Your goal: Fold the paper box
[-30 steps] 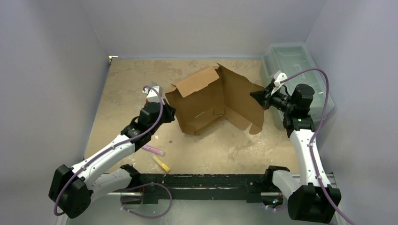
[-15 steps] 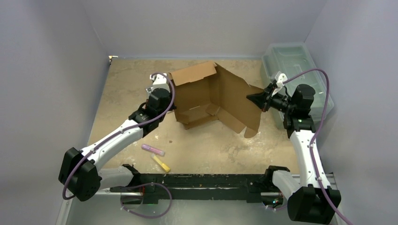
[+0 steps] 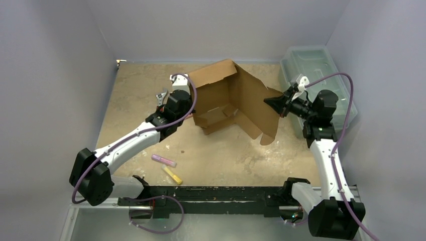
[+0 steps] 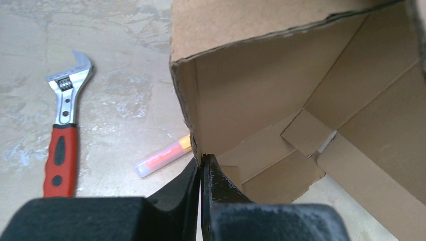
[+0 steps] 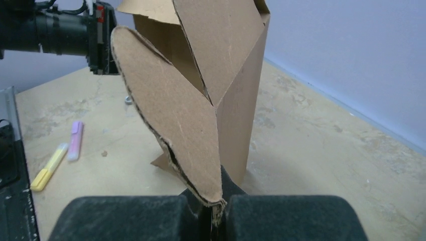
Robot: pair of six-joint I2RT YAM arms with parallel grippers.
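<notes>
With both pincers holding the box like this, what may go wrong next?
The right pincer grips only the tip of a rounded flap; a pull may tear or crease it. The left pincer holds a thin wall edge of the box, which may slip free.

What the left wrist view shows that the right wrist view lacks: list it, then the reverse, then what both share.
Left wrist only: a red-handled wrench and the folded tabs inside the paper box. Right wrist only: the left arm and the box's rounded flap. Both: the table and the box, its edge pinched by that view's shut gripper, left gripper or right gripper.
</notes>
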